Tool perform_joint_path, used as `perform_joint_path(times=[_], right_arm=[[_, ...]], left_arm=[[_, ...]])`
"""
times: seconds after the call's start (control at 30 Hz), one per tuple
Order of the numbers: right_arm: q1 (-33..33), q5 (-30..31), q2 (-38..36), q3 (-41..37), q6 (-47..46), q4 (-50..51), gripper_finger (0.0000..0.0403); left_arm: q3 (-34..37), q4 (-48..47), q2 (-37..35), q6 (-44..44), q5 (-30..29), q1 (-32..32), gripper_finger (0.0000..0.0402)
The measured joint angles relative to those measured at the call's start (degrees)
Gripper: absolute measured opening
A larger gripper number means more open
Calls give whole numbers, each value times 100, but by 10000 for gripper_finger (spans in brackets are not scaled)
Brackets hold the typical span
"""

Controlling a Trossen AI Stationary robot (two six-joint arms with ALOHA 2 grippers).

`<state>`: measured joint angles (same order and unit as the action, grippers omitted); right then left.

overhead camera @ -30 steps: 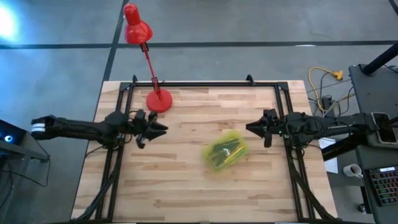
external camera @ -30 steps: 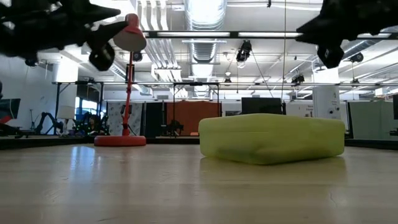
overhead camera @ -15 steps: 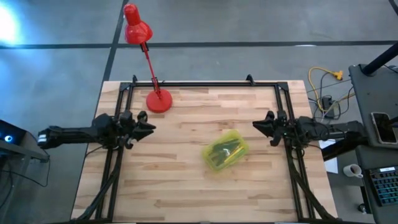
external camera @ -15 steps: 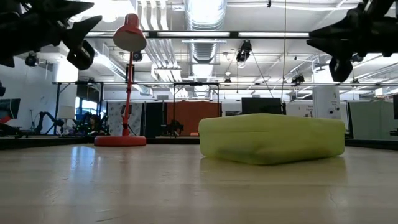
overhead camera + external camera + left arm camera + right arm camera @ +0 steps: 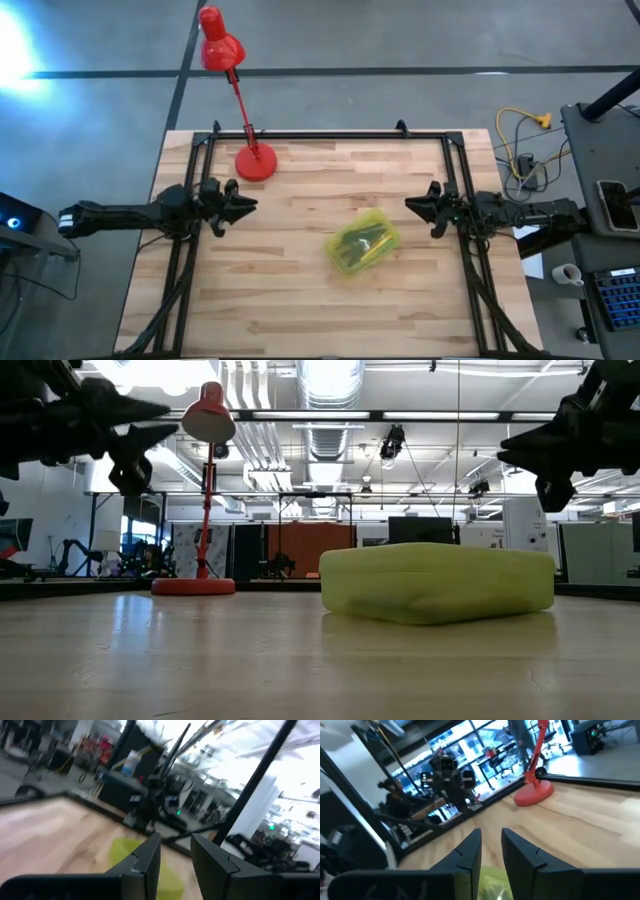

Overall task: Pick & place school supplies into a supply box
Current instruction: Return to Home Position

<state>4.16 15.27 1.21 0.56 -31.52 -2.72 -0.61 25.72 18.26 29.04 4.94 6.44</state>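
The yellow-green supply box (image 5: 362,243) rests flat on the wooden table, right of centre, with several thin pens and pencils (image 5: 366,238) showing through it. It shows from the side in the low view (image 5: 437,582). The scissors do not show. My left gripper (image 5: 250,203) hovers part open and empty near the table's left edge, above the table (image 5: 170,430). My right gripper (image 5: 408,205) hovers shut and empty near the right edge (image 5: 503,452). Both point toward the middle. The box shows past each arm's fingers in the wrist views (image 5: 125,852) (image 5: 492,877).
A red desk lamp stands with its round base (image 5: 255,162) on the table's far left part, its head (image 5: 218,42) reaching beyond the far edge. A black frame (image 5: 320,134) runs along the far and side edges. Bare wood lies between the grippers and near the front edge.
Both grippers have drawn back from the table's middle toward their own side edges and have come lower. The left one went farthest back half a second ago and has since come a little forward. The box has not moved.
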Motion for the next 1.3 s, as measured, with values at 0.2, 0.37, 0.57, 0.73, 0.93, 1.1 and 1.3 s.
perform_joint_path(times=[0.2, 0.37, 0.57, 0.73, 0.93, 1.1, 1.3], right_arm=[[-11, -5, 184, 4, 180, 7, 68], [-11, -7, 257, 4, 177, 9, 68], [-11, -10, 262, 4, 177, 11, 68], [-9, -12, 265, 4, 177, 13, 68], [-7, -14, 265, 7, 174, 13, 68], [-7, -14, 265, 7, 174, 15, 68], [-7, -16, 265, 7, 174, 15, 68]], left_arm=[[0, -226, 350, 1, -14, -1, 92], [-3, -245, 670, 1, -16, -1, 92], [-5, -296, 1047, 2, -16, -1, 92], [-4, -337, 1338, 2, -16, -1, 92], [-4, -409, 1671, 2, -19, -1, 92], [-4, -418, 1957, 2, -21, -1, 92], [-4, -412, 2265, 2, -21, -1, 92]])
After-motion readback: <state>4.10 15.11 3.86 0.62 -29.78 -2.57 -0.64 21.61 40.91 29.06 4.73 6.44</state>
